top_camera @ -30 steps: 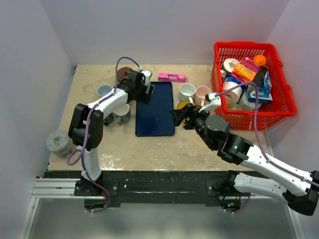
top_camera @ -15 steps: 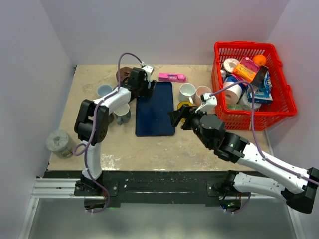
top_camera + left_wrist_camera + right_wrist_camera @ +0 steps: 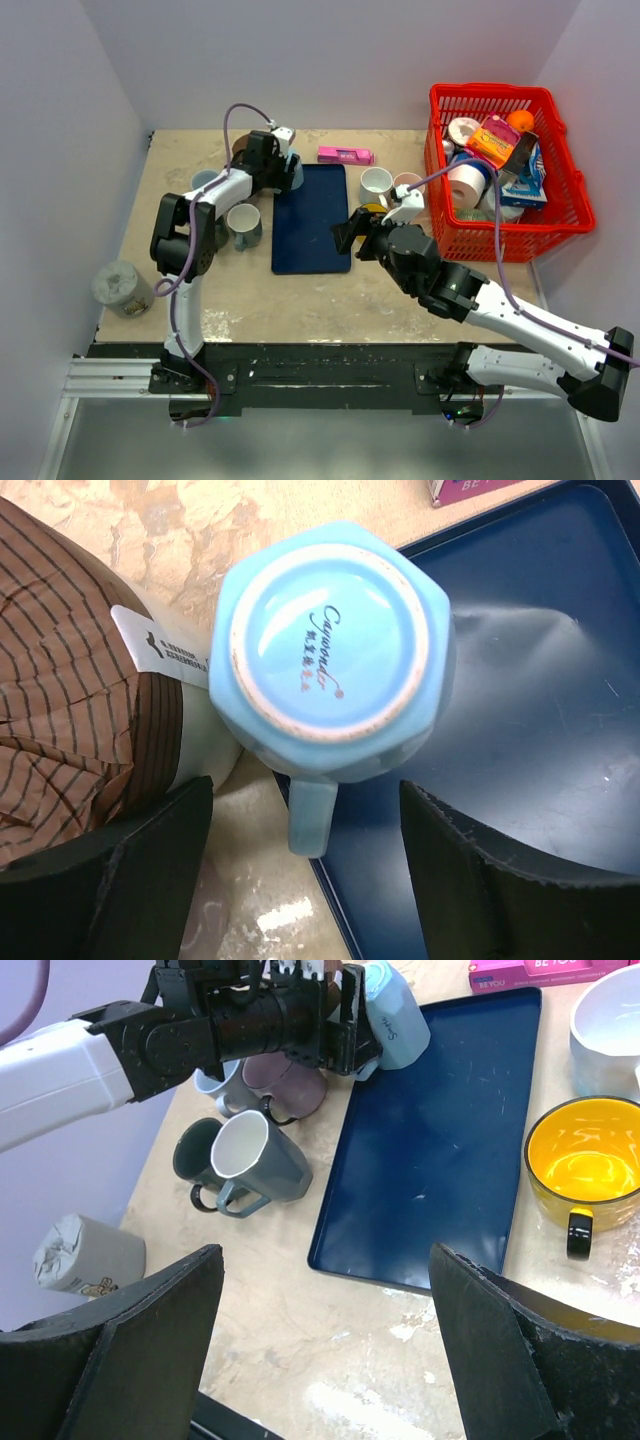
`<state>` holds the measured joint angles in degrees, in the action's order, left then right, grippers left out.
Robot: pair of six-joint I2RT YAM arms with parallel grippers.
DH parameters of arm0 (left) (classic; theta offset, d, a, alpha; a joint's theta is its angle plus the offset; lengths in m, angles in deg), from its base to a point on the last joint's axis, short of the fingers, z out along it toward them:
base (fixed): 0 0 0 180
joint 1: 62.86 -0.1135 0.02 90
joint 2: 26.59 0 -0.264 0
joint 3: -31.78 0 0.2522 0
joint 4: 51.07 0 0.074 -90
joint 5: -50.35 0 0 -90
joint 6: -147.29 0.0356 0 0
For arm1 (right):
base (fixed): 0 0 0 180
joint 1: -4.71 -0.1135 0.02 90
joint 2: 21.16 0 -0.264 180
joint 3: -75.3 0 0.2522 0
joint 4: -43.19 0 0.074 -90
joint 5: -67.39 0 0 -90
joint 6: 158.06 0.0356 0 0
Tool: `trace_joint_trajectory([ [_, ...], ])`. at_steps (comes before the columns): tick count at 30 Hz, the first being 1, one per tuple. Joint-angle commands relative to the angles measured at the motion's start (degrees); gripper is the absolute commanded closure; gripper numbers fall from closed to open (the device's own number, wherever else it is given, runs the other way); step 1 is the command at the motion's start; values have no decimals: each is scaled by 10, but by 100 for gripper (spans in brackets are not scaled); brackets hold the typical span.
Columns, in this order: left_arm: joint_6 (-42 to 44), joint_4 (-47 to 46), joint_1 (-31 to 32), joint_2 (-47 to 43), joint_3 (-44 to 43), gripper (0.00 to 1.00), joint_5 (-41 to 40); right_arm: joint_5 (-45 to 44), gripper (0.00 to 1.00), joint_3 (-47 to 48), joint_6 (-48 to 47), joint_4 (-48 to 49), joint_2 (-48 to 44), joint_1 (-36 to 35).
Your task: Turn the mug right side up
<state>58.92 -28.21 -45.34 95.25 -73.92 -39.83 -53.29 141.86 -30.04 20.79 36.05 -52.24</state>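
A light blue mug is bottom-up at the far left corner of the dark blue tray, its base toward my left gripper. It also shows in the right wrist view and the top view. My left gripper is open. Its fingers stand to either side of the mug's handle without touching it. In the top view the left gripper is just left of the mug. My right gripper is open and empty, above the table near the tray's right edge.
Two grey mugs sit left of the tray. A brown striped cloth-covered item is beside the blue one. A yellow mug, a white mug, a pink box, a red basket and a grey cup are around.
My left gripper has shifted toward the far side at the tray corner, and the blue mug now shows there. My right arm has shifted slightly left.
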Motion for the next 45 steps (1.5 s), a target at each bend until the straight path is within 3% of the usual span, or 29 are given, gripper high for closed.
trace_joint_trajectory([
  [1, 20, -3, -7, 12, -29, 25, 36, -11, 14, 28, 12, 12, 0, 3],
  [6, 14, -5, -7, 15, -30, 32, 50, -10, 14, 30, 12, 12, 1, 3],
  [15, 2, -4, -7, 15, -30, 58, 55, -11, 14, 25, 14, 11, -5, 3],
  [18, -1, -1, -7, 16, -30, 69, 55, -11, 14, 23, 16, 9, -9, 3],
  [22, -9, 6, -7, 14, -33, 100, 52, -13, 14, 19, 19, 8, -16, 3],
  [26, -12, 7, -6, -5, -25, 100, 60, -11, 14, 14, 24, 6, -25, 2],
  [32, -84, -18, -6, -81, 15, 100, 134, -11, 14, 5, 31, 6, -39, 3],
  [45, -325, -181, -6, -291, 135, 100, 317, 12, 13, 4, 31, -1, -75, 3],
])
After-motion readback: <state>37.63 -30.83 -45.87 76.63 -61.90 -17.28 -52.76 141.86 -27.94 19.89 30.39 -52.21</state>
